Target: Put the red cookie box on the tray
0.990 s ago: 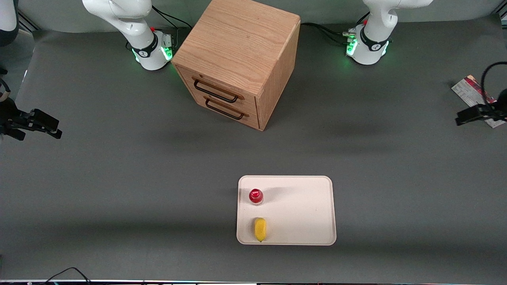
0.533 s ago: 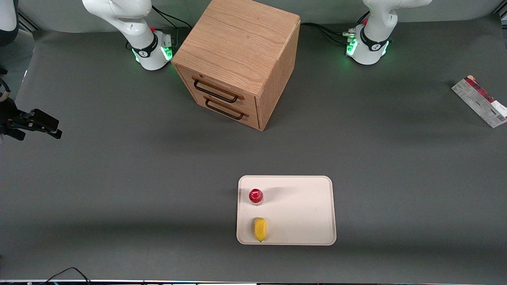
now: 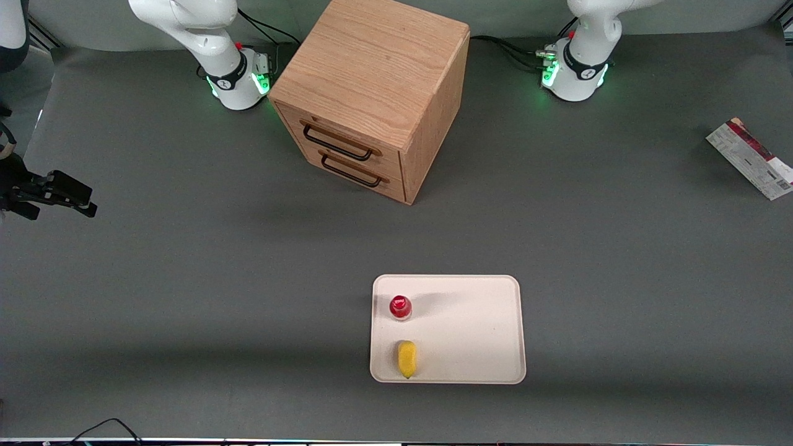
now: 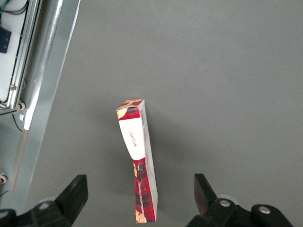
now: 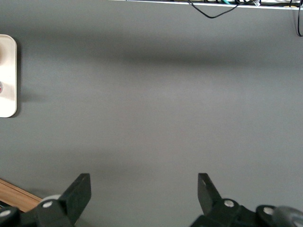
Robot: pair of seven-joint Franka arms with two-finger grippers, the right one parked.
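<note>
the hand [image 4: 140, 198] has moved out of the front view since a second ago; now it hangs released above the red cookie box [image 3: 749, 158], which lies on the desk [image 3: 186, 279] toward the working arm's end, well apart from the tray [image 3: 483, 328].

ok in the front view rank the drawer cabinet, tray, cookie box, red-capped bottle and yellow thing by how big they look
1. wooden drawer cabinet
2. tray
3. red cookie box, at the working arm's end of the table
4. yellow item
5. red-capped bottle, close to the yellow item in size

The gripper, open, hangs above the box; it is out of the front view.
</note>
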